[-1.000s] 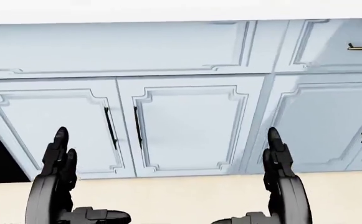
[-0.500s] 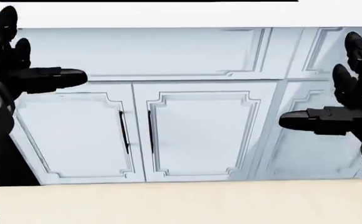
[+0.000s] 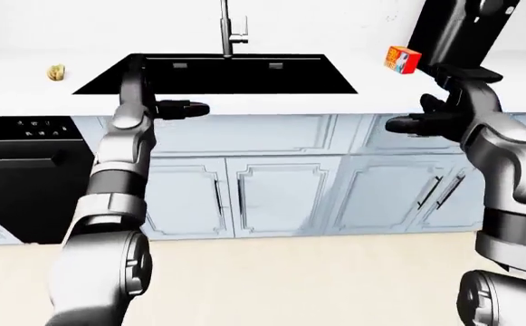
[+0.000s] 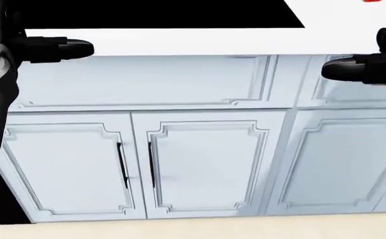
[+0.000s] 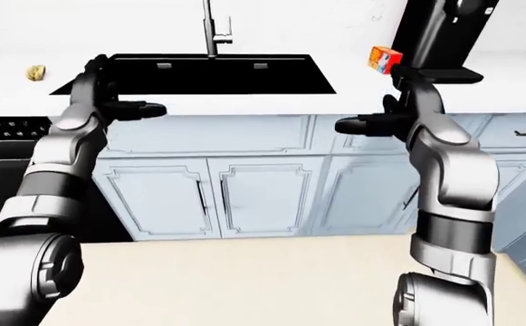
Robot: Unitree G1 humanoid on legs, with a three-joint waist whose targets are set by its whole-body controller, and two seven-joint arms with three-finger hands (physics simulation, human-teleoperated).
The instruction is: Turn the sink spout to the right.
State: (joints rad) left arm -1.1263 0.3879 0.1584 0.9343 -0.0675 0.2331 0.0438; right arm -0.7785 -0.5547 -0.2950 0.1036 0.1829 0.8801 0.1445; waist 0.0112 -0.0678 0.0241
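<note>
Above the sink (image 3: 335, 85), spout (image 3: 225, 27) upright.

Room over sink basin (image 3: 244, 78) to spout (image 3: 225, 27) btwn both hands; orange box (image 3: 402, 59) at right.

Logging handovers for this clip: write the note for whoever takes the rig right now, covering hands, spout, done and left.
Left hand: open, empty, raised at the counter edge below the sink.
Right hand: open, empty, raised beside the cabinets, under the red box.
Spout: upright at the sink's top edge in the left-eye view; neither hand touches it. Which way it points is hard to tell.
Done: robot stands facing the sink, arms lifted.
Left: reach the spout, grip it, swing it right.
</note>
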